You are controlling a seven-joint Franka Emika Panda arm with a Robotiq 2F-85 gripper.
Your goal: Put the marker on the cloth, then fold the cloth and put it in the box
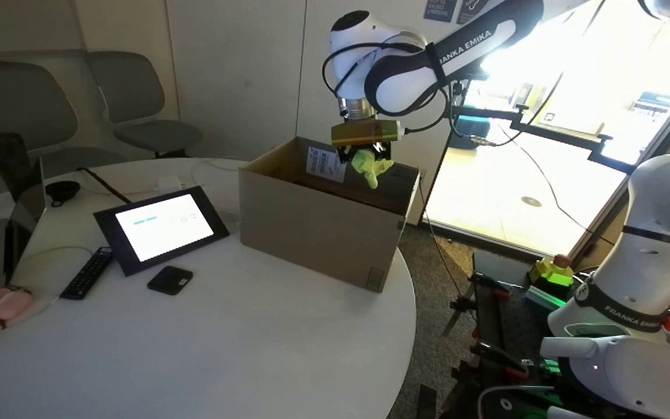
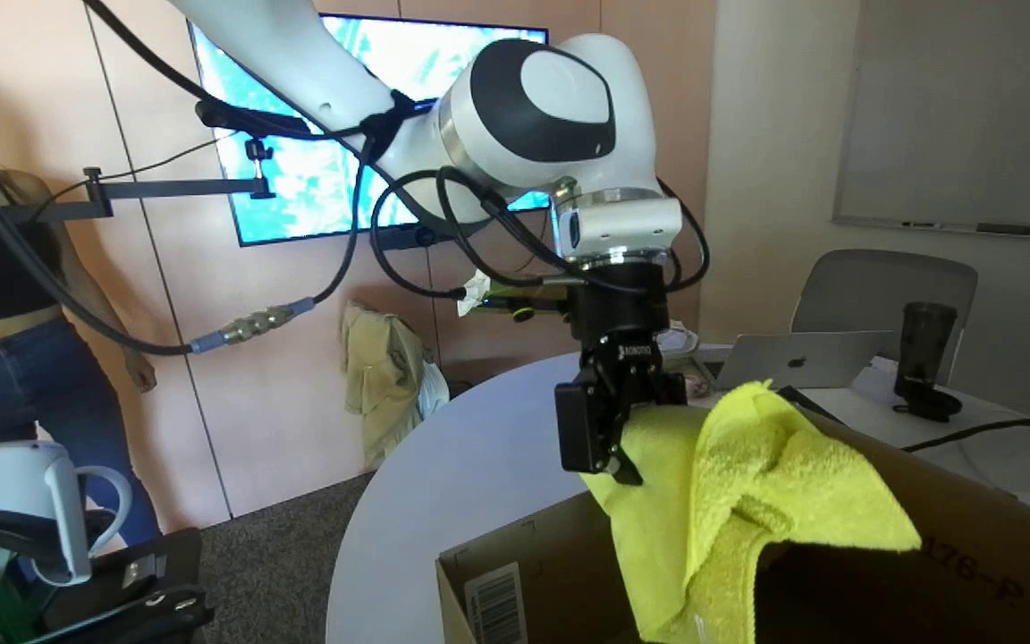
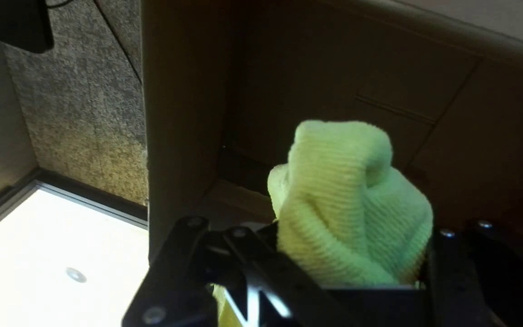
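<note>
Yellow-green cloth [image 2: 719, 496], gripped in the hand [image 1: 364, 156], drooping in folds from it, over the open cardboard box [image 1: 317, 233]

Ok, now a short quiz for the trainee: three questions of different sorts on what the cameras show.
1. What is the claw gripping?
2. True or false: a white label shows on an inside wall of the box.
3. Which of these lies beside the tablet: A) scissors, B) a remote, C) a plate?

Key: 1. The yellow-green cloth. 2. True. 3. B.
</note>
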